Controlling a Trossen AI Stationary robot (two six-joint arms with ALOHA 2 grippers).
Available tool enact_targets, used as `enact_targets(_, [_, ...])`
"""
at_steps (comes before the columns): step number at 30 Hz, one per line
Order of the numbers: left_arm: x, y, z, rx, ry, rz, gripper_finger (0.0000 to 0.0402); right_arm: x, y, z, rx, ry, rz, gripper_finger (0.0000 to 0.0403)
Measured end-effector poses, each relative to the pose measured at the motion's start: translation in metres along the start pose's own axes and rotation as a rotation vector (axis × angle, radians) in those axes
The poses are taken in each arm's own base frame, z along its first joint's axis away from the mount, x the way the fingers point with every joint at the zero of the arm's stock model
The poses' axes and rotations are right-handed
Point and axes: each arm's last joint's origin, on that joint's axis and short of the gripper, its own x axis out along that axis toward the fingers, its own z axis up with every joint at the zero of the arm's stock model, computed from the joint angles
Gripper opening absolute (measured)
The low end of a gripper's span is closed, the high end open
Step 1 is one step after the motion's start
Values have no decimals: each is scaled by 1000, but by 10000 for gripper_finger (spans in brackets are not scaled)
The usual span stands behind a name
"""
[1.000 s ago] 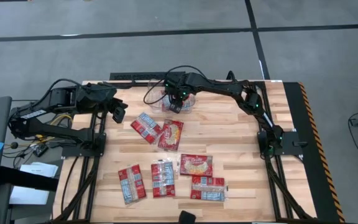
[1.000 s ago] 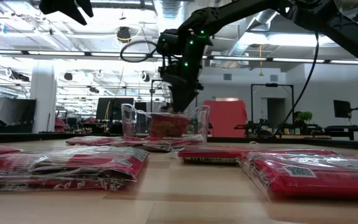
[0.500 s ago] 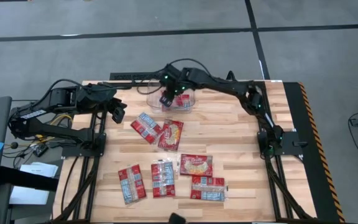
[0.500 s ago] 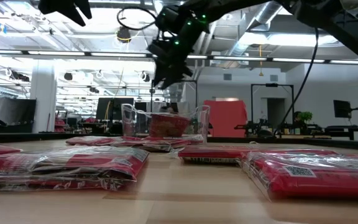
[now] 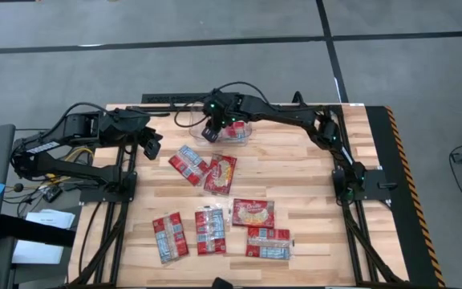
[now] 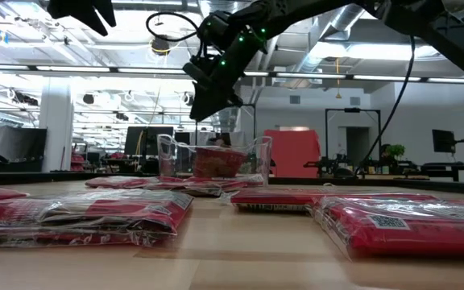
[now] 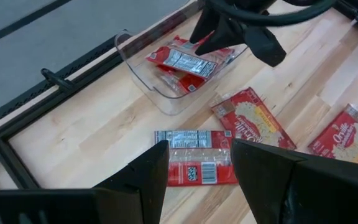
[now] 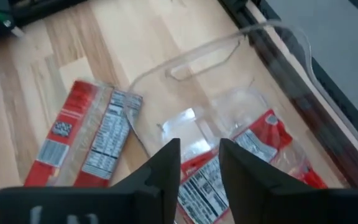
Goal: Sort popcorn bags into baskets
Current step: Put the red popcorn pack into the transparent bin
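**Right Arm Hangs Over Popcorn Tub, Fingers Empty**

While its two dark fingers (image 8: 166,168) stand slightly spread with nothing between them, the right gripper (image 5: 212,131) hangs in the air above the near-left edge of the clear plastic tub (image 5: 247,133) at the far side of the wooden tabletop (image 5: 295,172). Seen from table height, the right gripper (image 6: 204,97) sits well above the tub (image 6: 167,153) rim. Inside the tub lie red popcorn bags (image 7: 188,62), one with its white label panel facing up, stacked loosely on another; the right wrist view shows the same bags (image 8: 229,168) through the transparent wall.

Just in front of the tub, two bags rest on the wood: one label-side up (image 5: 188,164), touching or overlapping a second that shows a yellowish popcorn picture (image 5: 221,173). Nearer the front edge lie four more: a bag on the left (image 5: 170,236), one beside it (image 5: 210,229), one with a pale picture panel (image 5: 253,213), and one at the front right (image 5: 268,242).

The left gripper (image 5: 152,144) waits at the table's left edge, well apart from the tub, its fingers (image 7: 145,174) partly open and holding nothing.
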Motion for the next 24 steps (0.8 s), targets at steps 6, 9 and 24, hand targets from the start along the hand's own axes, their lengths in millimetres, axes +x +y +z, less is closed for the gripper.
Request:
enact_targets(6, [0,0,0,0,-3,4,163,0,0,4,0,-39,1,104])
enact_targets(9, [0,0,0,-1,-7,11,163,7,0,2,0,-36,0,91])
enact_targets(24, [0,1,0,2,-3,18,163,36,4,-15,28,37,20,53])
